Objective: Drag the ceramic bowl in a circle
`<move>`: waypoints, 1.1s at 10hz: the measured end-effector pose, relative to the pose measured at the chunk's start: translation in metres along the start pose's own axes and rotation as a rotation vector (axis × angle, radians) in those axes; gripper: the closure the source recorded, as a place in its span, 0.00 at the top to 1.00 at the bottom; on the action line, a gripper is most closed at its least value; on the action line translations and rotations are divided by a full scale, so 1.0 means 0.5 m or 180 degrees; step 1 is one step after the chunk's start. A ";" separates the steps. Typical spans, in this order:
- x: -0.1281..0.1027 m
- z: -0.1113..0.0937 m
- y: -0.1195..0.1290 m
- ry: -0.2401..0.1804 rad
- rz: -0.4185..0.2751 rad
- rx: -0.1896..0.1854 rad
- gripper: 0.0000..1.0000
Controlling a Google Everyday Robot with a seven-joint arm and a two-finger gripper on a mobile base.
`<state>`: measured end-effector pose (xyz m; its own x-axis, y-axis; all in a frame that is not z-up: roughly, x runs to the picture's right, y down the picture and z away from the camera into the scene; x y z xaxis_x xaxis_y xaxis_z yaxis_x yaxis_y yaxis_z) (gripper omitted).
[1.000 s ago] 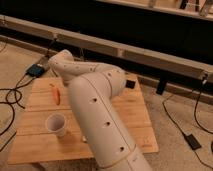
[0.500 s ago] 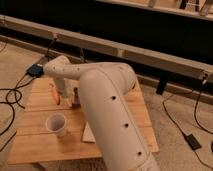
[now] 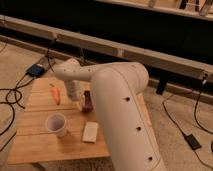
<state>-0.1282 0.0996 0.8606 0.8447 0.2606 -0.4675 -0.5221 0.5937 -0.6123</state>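
ceramic bowl (image 3: 88,101): dark reddish-brown, glossy, sits on the bench just right of centre; right part hidden behind the big white arm segment
pincer (image 3: 81,102): low over the bench at the bowl's left edge, at the end of the slim white forearm; contact with the bowl not resolvable; open or closed, cannot tell
arm (image 3: 120,107): bulky white segment fills the middle foreground, runs from bottom right up to an elbow above the bowl, then a thinner link doubles back left and drops to the pincer
bench (image 3: 35,142): light wooden slatted top, seen from above at an angle
white cup (image 3: 56,124): upright, front left of the bench, well apart from the bowl
white block (image 3: 90,131): flat, rectangular, lies just right of the cup, in front of the bowl
orange item (image 3: 56,93): small, elongated, lies left of the pincer near the back edge
floor (image 3: 15,65): speckled, black cables looping at left, dark box at upper left
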 end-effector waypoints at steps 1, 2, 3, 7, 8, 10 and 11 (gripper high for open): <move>-0.005 -0.003 -0.018 -0.0030 0.0068 0.0037 0.00; -0.011 -0.005 -0.034 -0.0055 0.0108 0.0097 0.01; -0.016 -0.004 -0.043 -0.0054 0.0108 0.0173 0.05; -0.013 0.005 -0.063 -0.0007 0.0098 0.0496 0.45; -0.013 0.006 -0.061 -0.0015 0.0118 0.0543 0.56; -0.014 0.002 -0.056 -0.0059 0.0189 0.0622 0.77; -0.014 -0.001 -0.054 -0.0081 0.0217 0.0659 0.80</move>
<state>-0.1202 0.0814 0.8802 0.8123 0.3230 -0.4856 -0.5449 0.7172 -0.4345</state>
